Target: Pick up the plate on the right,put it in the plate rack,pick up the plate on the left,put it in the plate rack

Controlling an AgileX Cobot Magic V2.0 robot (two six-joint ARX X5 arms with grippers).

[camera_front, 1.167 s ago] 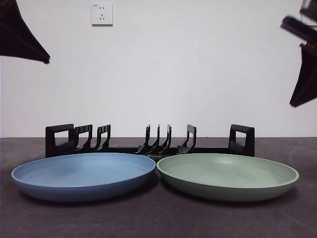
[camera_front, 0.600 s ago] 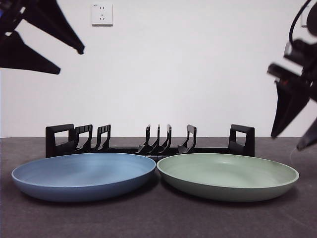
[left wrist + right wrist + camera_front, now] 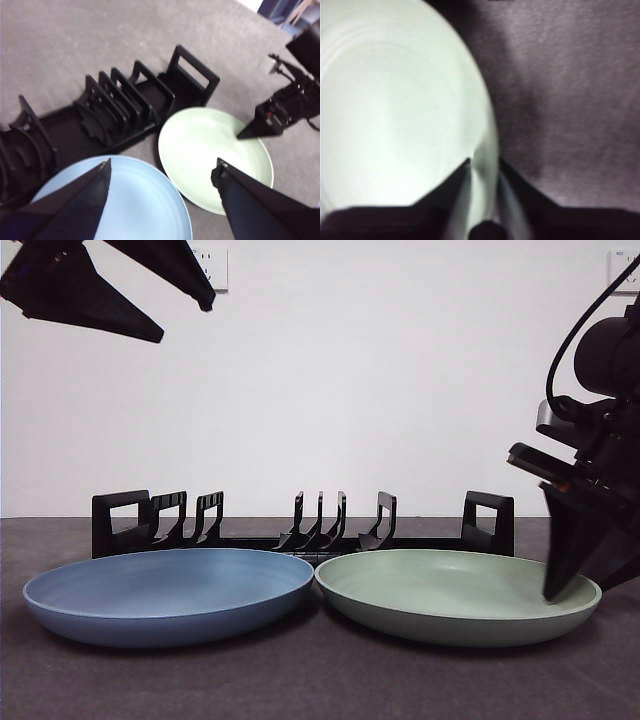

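Two plates lie side by side on the dark table in front of the plate rack [image 3: 488, 525] [image 3: 125, 102]: a blue one [image 3: 170, 590] [image 3: 140, 205] on the left and a pale green one [image 3: 450, 590] [image 3: 210, 150] [image 3: 395, 110] on the right. My right gripper [image 3: 585, 585] [image 3: 484, 162] is down at the green plate's right rim, nearly closed and still closing, one jaw inside the rim and one outside. It also shows in the left wrist view as the right gripper [image 3: 260, 127]. High above the blue plate, my left gripper [image 3: 185, 323] [image 3: 162, 164] hangs open and holds nothing.
The rack's curved prongs stand with nothing between them, a boxy handle at each end. A wall socket [image 3: 215, 270] is partly hidden behind the left arm. Bare grey table [image 3: 320, 680] runs in front of the plates and to the right of the green one [image 3: 570, 100].
The right gripper has come down from the upper right to the green plate's right rim. The left gripper has swung in at the top left and moved right. Neither plate has moved.
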